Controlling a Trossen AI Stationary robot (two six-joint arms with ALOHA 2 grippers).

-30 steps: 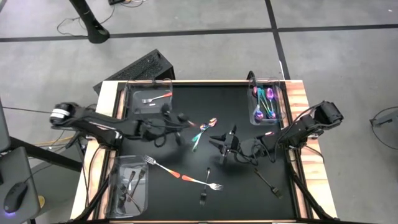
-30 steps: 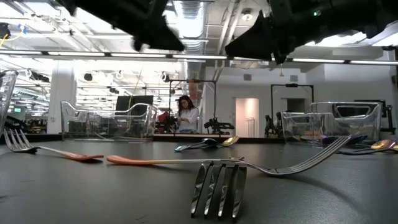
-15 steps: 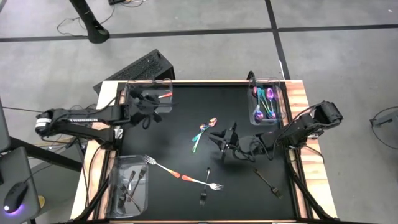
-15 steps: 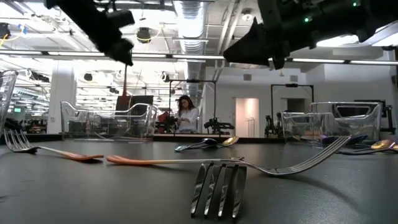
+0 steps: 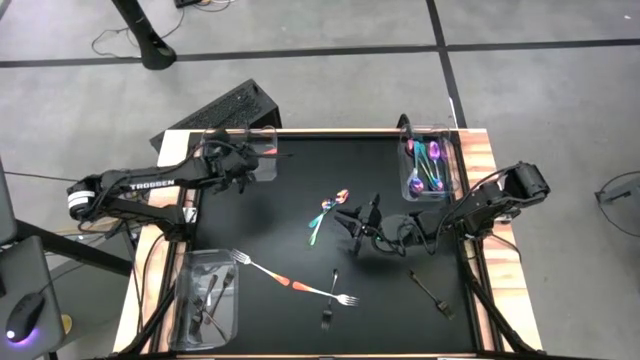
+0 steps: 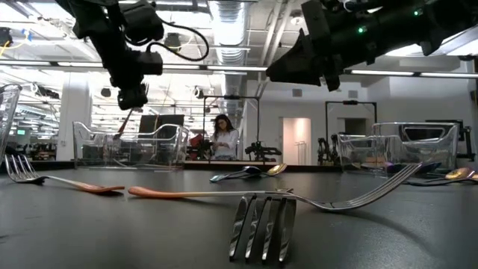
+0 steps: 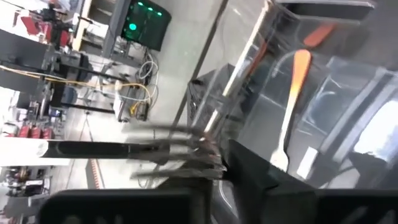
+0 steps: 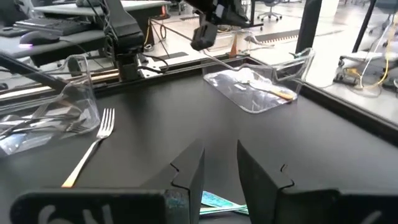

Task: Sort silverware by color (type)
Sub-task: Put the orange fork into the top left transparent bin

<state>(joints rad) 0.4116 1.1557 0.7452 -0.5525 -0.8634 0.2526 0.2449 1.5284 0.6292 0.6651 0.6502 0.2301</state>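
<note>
My left gripper (image 5: pixel 245 160) hangs over the clear far-left bin (image 5: pixel 213 142), shut on a silver fork with an orange-pink handle (image 8: pixel 227 61). One orange-handled fork (image 7: pixel 292 106) lies in that bin. My right gripper (image 5: pixel 364 226) is open, high over the table's middle. It sits beside the iridescent purple-teal spoons (image 5: pixel 326 208), one of which shows under its fingers (image 8: pixel 217 200). Two orange-handled forks (image 5: pixel 272 272) (image 5: pixel 322 292) and two black forks (image 5: pixel 329 302) (image 5: pixel 432 293) lie flat on the black table. My left gripper pinches the fork between its two fingers close to the tines (image 7: pixel 180 150), which stick out beside one finger (image 7: pixel 249 171). The fork is lifted clear. Its handle (image 6: pixel 124 127) slants down from the fingers toward the bin.
A far-right bin (image 5: pixel 455 165) holds iridescent pieces and a near-left bin (image 5: pixel 185 300) holds black ones. A black box lies beyond the table's far-left corner. A person (image 6: pixel 222 136) stands far back in the room. Bare black table lies between the loose forks.
My left gripper has carried the orange-handled fork from the table's middle toward the far-left corner. It now hangs over the far-left bin, staying shut on the fork. The fork has turned and now slants downward. My right gripper has stayed open near the iridescent spoons.
</note>
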